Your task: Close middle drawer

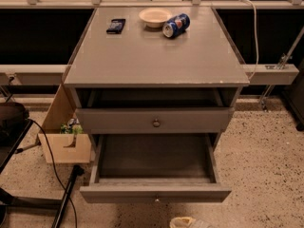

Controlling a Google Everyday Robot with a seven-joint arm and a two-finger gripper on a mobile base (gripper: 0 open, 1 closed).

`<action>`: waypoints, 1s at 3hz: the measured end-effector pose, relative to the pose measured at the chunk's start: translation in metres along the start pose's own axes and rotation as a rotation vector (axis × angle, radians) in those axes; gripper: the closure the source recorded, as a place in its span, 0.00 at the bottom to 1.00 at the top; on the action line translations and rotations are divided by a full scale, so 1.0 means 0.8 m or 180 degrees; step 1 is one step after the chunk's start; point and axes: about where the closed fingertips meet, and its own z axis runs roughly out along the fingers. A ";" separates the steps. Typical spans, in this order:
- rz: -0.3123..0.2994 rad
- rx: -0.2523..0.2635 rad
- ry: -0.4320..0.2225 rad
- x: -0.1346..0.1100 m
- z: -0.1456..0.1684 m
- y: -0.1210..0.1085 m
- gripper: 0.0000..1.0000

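The grey wooden cabinet [156, 56] stands in the centre. Its middle drawer [154, 163] is pulled far out: a wide shallow tray, empty, with its flat front [155, 194] nearest me and a small knob [156, 200] barely showing at the front's lower edge. Above it, the upper drawer [118, 120] with its round knob [156, 123] sits slightly out. The lowest drawer is hidden under the open tray. Only a pale tip of my gripper [183, 221] shows at the bottom edge, just below and right of the middle drawer's front, not touching it.
On the cabinet top lie a dark phone-like object [116, 25], a cream bowl [154, 16] and a blue can on its side [175, 25]. A wooden box [64, 146] stands on the floor to the left, with black cables [47, 160] and a stand [66, 198]. The floor is speckled.
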 end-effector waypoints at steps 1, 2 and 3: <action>-0.0012 0.0000 -0.0104 0.004 0.033 -0.016 1.00; -0.0096 -0.0058 -0.0110 0.002 0.071 -0.042 1.00; -0.0292 -0.0182 0.0014 -0.008 0.103 -0.057 1.00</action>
